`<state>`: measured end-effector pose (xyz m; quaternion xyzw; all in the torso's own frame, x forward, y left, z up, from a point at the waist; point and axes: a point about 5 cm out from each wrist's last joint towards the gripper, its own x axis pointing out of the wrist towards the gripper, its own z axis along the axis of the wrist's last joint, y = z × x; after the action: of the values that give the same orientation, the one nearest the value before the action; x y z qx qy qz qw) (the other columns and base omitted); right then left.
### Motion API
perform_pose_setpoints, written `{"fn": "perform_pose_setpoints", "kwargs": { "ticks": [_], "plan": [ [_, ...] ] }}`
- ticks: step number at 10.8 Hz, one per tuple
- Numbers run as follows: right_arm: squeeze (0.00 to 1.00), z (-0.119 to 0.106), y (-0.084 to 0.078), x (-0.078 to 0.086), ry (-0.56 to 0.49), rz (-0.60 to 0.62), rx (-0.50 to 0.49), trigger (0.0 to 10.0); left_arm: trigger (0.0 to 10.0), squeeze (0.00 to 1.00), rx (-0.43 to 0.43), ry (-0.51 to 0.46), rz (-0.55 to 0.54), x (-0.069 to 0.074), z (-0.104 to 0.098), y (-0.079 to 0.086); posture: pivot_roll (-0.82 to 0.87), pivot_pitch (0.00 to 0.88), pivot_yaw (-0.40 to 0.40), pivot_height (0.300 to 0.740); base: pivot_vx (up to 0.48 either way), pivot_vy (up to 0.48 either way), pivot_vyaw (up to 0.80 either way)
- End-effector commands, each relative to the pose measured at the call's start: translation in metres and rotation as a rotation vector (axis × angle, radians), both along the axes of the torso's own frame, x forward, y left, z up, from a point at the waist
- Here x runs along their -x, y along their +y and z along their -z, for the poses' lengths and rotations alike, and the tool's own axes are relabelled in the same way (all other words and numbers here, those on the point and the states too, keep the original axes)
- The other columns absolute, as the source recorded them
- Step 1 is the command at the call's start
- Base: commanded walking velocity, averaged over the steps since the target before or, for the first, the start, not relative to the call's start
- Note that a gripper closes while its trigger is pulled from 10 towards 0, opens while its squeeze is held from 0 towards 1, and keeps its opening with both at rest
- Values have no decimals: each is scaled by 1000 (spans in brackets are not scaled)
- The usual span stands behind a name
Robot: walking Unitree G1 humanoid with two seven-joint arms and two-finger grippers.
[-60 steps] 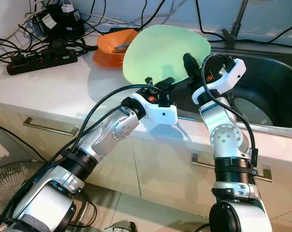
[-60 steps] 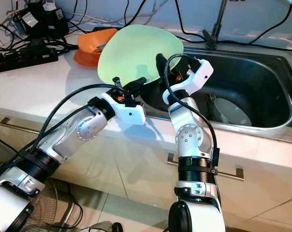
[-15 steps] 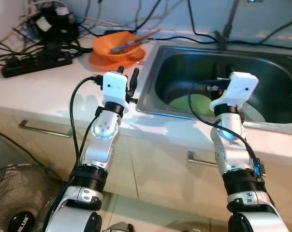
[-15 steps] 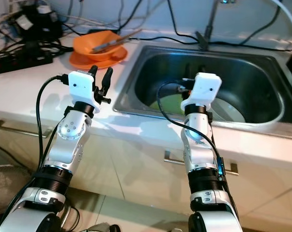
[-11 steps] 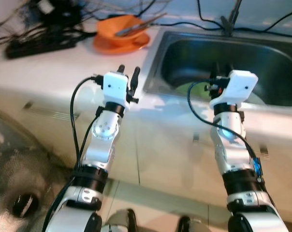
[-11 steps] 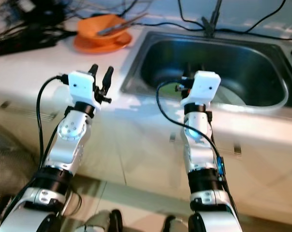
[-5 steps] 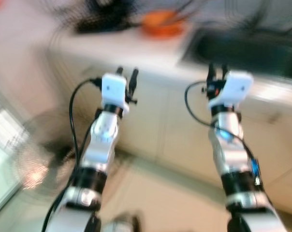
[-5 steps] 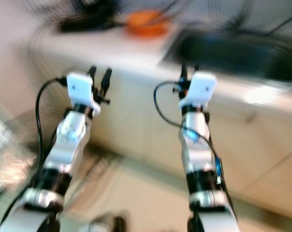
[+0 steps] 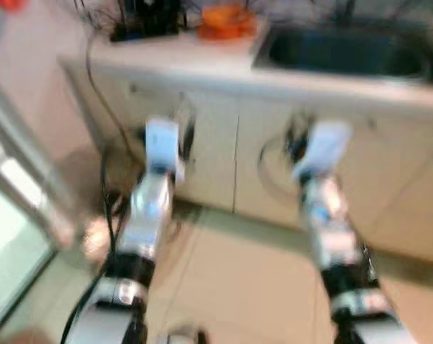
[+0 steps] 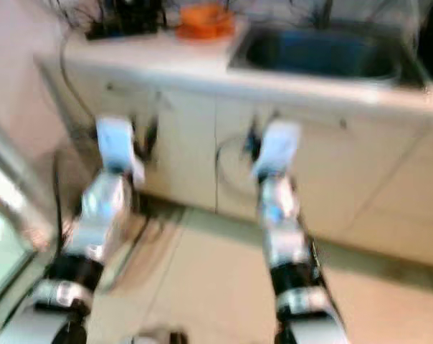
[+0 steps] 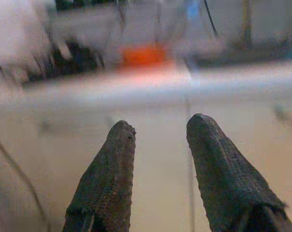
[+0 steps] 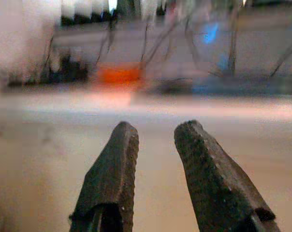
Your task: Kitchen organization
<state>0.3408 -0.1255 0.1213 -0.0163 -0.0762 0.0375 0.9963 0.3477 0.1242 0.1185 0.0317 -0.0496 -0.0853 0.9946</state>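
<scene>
The picture is blurred. The white counter (image 9: 188,61) with its steel sink (image 9: 345,50) stands a step away from me, across the top of the eye views. An orange bowl (image 9: 227,18) sits on the counter left of the sink. Both arms are raised in front of the cabinet doors (image 9: 209,154), at about counter height. My left gripper (image 11: 160,123) is open with nothing between its fingers and points toward the orange bowl (image 11: 143,54). My right gripper (image 12: 157,125) is also open and empty, facing the counter and bowl (image 12: 118,74).
Black plugs and cables (image 9: 148,18) crowd the counter's left end. Cables hang down the cabinet's left side (image 9: 105,107). Pale floor tiles (image 9: 238,279) lie between me and the cabinets. A bright pane or door (image 9: 8,215) stands at my left.
The whole view has pulled back and turned from the sink: the counter now sits farther off and higher in the picture. Both grippers left the sink edge, open and empty.
</scene>
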Motion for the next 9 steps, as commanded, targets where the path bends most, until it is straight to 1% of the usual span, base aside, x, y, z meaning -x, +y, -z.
{"fn": "perform_pose_setpoints", "kwargs": {
  "ticks": [1,2,3,4,5,6,7,9],
  "plan": [
    [0,20,7,2,104,-48,17,10000,10000,0,9,127,-18,5,26,9,19,50,36,740,0,0,0],
    [0,41,7,6,203,-50,55,10000,10000,0,23,201,-57,11,44,18,22,51,35,740,0,0,0],
    [0,77,5,20,368,-74,83,10000,10000,0,-1,337,-109,26,75,35,31,48,28,740,0,0,0],
    [0,100,1,32,480,-86,114,10000,10000,0,-29,452,-135,40,99,46,35,44,21,740,0,0,0],
    [0,115,-5,42,550,-82,128,10000,10000,0,-46,531,-149,53,115,53,38,46,19,740,0,0,0],
    [0,139,-15,64,674,-65,129,10000,10000,0,-52,665,-199,78,140,66,35,48,18,740,0,0,0],
    [0,159,-21,85,776,-59,145,10000,10000,0,-50,783,-227,103,161,73,38,51,15,740,0,0,0],
    [0,176,-27,106,877,-54,128,10000,10000,0,-69,902,-223,130,180,76,39,53,13,740,0,0,0]
  ]
}}
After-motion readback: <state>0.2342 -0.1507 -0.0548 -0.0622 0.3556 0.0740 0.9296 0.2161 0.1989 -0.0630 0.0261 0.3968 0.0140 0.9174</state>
